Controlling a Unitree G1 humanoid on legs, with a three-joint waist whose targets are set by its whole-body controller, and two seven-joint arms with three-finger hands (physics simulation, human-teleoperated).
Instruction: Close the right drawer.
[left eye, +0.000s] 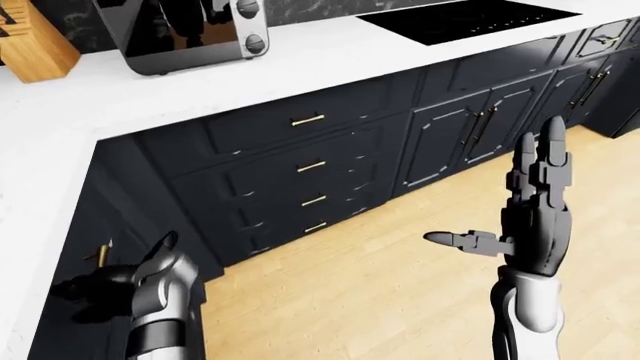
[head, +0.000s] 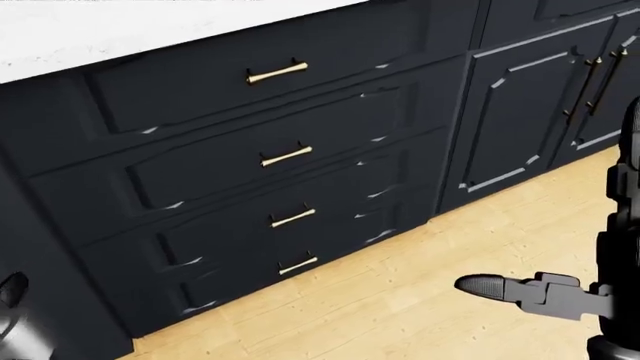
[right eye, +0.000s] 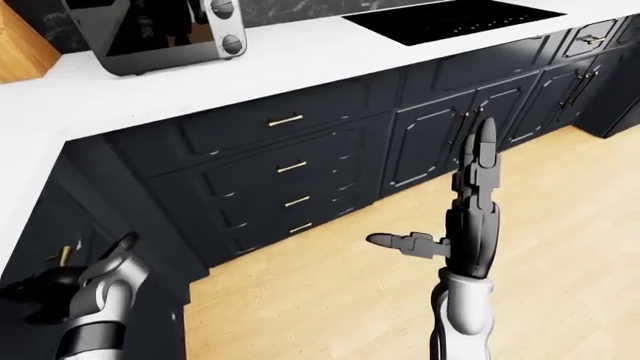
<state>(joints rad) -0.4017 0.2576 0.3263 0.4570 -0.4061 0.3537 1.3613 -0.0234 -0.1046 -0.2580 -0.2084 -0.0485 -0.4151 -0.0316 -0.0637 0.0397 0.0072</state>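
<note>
Left-eye view: my right hand (left eye: 535, 217) is up, fingers spread, holding nothing; left hand (left eye: 95, 285) looks splayed near a brass handle (left eye: 98, 253) at lower left.

Head view: the drawer stack (head: 270, 187) all looks shut.

Right-eye view: no drawer looks open. An open one should be stiff and slide easily, so I'd push its face.

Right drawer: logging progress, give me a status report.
Right hand open, raised over wood floor. Left hand low by dark corner cabinet; grip unclear. Four-drawer stack, brass handles: every front looks flush; nothing blocking.
</note>
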